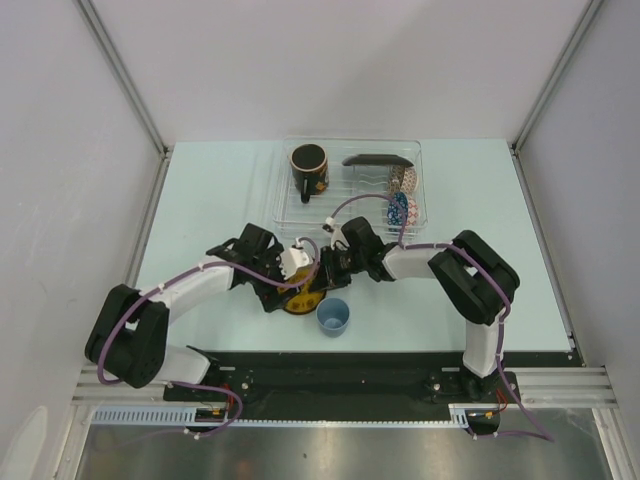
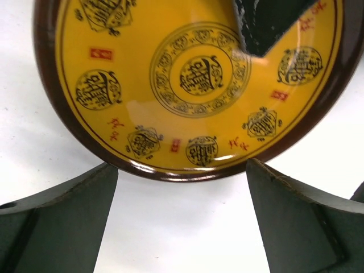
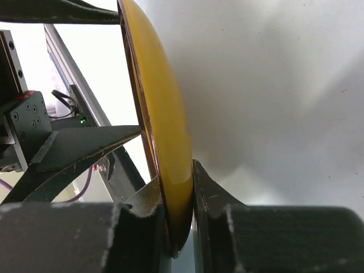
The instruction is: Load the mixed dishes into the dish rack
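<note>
Low in the centre of the top view, the light blue cup point(image 1: 333, 316) stands on the table, just beside the yellow-brown saucer point(image 1: 300, 301), which is flanked by the 2 arms. In the right wrist view the saucer is seen edge-on, its rim pinched between the closed jaws of the right gripper point(image 3: 181, 205). The left gripper point(image 2: 182, 187) is spread wide and holds nothing, its 2 fingers right at the saucer's rim. The left arm is best drawn clear first. The saucer can then be carried to the dish rack point(image 1: 345, 205) at upper centre and set between free ribs beside the dark red-lined mug point(image 1: 309, 167). A thin rim grip is judged liable to slip, so swinging should be avoided.
</note>
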You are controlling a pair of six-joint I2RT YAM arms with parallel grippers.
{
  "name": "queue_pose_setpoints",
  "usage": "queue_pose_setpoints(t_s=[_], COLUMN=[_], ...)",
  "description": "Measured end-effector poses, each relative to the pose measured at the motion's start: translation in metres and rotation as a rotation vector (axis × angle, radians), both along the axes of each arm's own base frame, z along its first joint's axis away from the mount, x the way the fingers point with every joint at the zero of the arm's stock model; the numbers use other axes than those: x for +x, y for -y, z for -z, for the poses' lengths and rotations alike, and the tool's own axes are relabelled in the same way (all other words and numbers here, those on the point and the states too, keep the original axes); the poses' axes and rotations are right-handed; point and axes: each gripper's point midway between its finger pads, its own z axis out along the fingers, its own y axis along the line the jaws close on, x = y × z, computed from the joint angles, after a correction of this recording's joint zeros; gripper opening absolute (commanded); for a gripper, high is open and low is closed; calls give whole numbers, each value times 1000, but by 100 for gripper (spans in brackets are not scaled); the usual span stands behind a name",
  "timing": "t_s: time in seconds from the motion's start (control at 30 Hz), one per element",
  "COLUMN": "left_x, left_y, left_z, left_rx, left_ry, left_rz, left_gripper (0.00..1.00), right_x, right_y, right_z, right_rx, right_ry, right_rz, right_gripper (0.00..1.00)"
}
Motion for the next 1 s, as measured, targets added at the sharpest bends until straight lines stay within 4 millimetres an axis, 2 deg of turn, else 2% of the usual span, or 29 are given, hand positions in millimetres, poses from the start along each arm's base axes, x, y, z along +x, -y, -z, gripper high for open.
queue_pose_setpoints(t_s=[0.2,0.33,0.47,0.53,0.6,0.73,0.77,0.83,0.9,1.0], left_x=[5,22,55,66,75,77,76,74,71,69], left_y=[2,3,-14,-25,-38,-58,-60,-59,-57,-55], left_z=[-12,-53,-116,-139,-155,-158,-157,-155,-153,-150], left_rx=[-16,-86,-193,-234,-266,-293,-299,-307,-320,-328], left_ry=[14,68,161,193,213,185,172,156,135,115], left_rz=[-20,-66,-182,-237,-288,-373,-383,-389,-395,-407], left_gripper=[100,100,100,100,100,100,100,99,100,100], right_x=[0,-1,16,24,35,57,64,75,88,110], right_y=[2,7,11,16,24,51,62,81,103,133], right_z=[-4,-16,-51,-74,-106,-172,-191,-214,-231,-236], right_rx=[6,-3,-11,-24,-44,-114,-151,-217,-327,-540], right_ry=[6,60,207,303,431,720,819,957,1094,1236], right_rz=[-9,-40,-50,-54,-51,-10,9,35,63,75], right_gripper=[0,0,0,0,0,0,0,0,0,0])
